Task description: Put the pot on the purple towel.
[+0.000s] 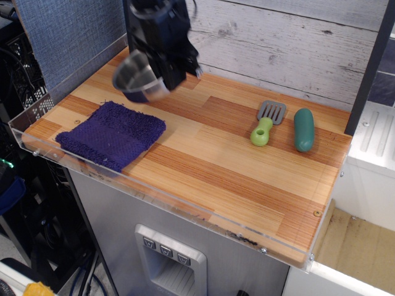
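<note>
The pot (137, 79) is a small shiny steel pot. It hangs tilted and blurred in the air, above the table just behind the far right part of the purple towel (111, 135). My gripper (168, 73) is shut on the pot's right side; its black body rises above it. The pot's wire handle is hidden behind the gripper. The towel lies flat and slightly rumpled at the table's front left, with nothing on it.
A spatula with a green handle (261, 131) and grey head lies right of centre, next to a dark green cucumber-shaped toy (303, 129). A clear acrylic rim (37, 117) runs along the left and front edges. A wooden wall stands behind.
</note>
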Robot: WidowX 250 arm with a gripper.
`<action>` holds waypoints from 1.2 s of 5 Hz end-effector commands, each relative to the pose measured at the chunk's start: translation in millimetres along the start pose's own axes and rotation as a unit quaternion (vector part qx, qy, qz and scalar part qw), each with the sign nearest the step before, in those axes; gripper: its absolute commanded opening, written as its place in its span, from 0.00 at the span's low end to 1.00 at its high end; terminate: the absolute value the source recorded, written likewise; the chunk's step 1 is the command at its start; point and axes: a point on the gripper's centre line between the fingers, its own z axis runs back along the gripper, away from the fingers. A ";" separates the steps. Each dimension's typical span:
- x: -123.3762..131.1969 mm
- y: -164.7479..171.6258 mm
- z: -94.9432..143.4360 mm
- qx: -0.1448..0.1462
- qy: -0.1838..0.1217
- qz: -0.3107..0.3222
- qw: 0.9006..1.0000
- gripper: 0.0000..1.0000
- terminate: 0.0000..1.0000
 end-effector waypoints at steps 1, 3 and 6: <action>-33.1 -4.3 34.5 -0.008 0.000 0.028 1.000 0.00 0.00; -55.4 9.1 7.9 0.000 0.064 0.049 0.997 0.00 0.00; -63.2 22.8 -11.7 0.012 0.097 0.061 0.993 0.00 0.00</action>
